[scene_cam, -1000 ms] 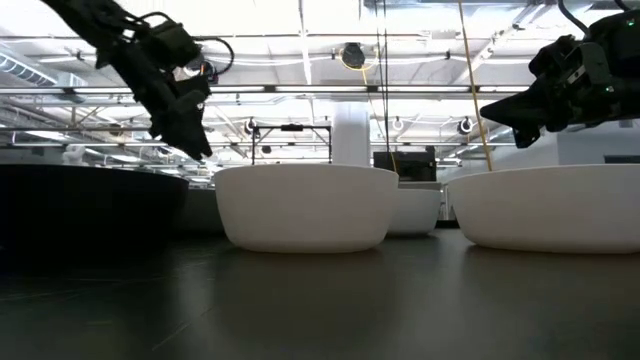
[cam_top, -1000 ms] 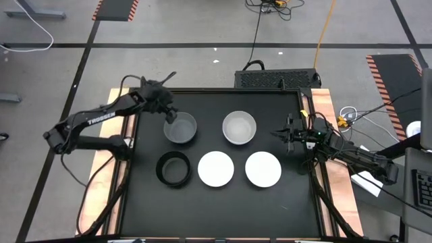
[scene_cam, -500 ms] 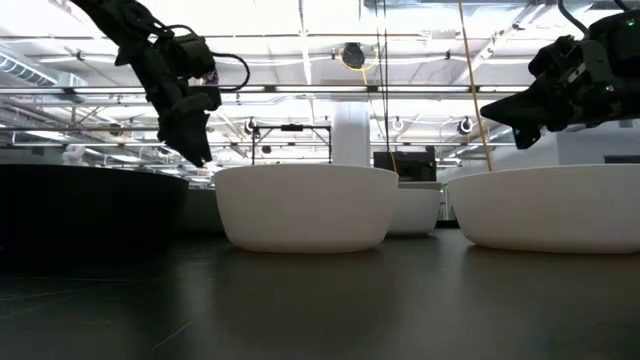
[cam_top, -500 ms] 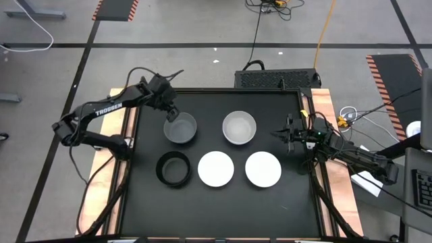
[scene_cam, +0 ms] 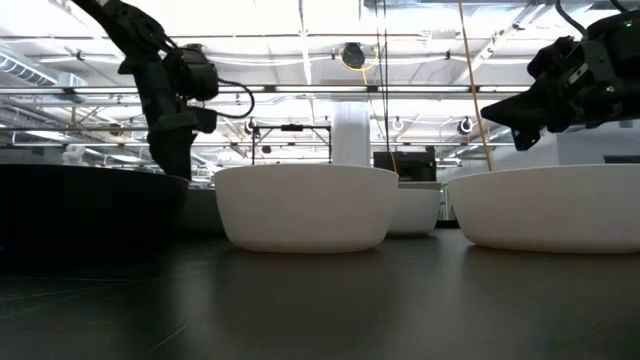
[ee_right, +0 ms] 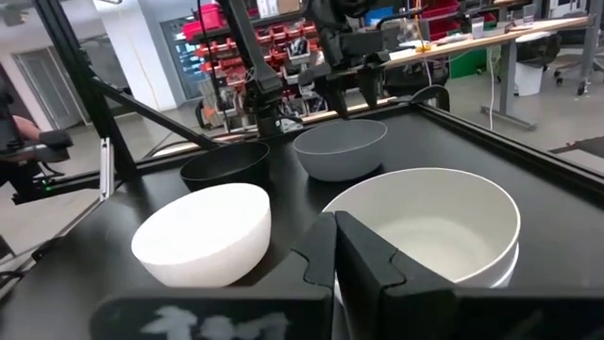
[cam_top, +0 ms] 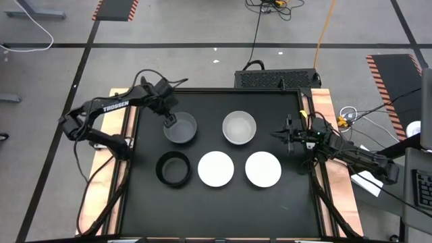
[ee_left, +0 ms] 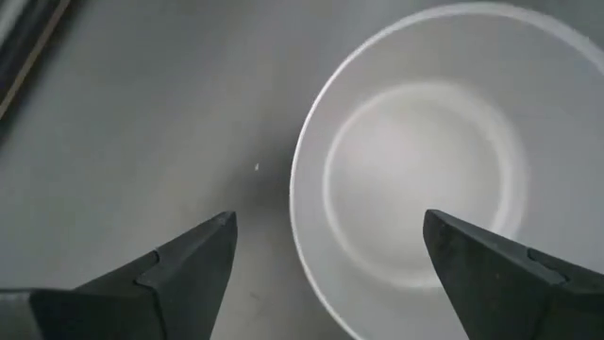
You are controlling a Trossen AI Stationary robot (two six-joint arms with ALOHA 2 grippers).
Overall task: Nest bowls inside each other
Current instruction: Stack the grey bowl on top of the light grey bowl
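Straddling the grey bowl [cam_top: 180, 128]'s outer rim, the left gripper [cam_top: 169, 120] hangs spread wide.

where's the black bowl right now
In the high view the black bowl sits front left on the table, beside a white bowl and just before the grey bowl.

Even, bright overhead light on the high view, soft shadows. At table height, ceiling strip lights [scene_cam: 300, 20] glare and the arms go to silhouette. The left wrist view is washed grey, its bowl [ee_left: 425, 170] soft-edged.
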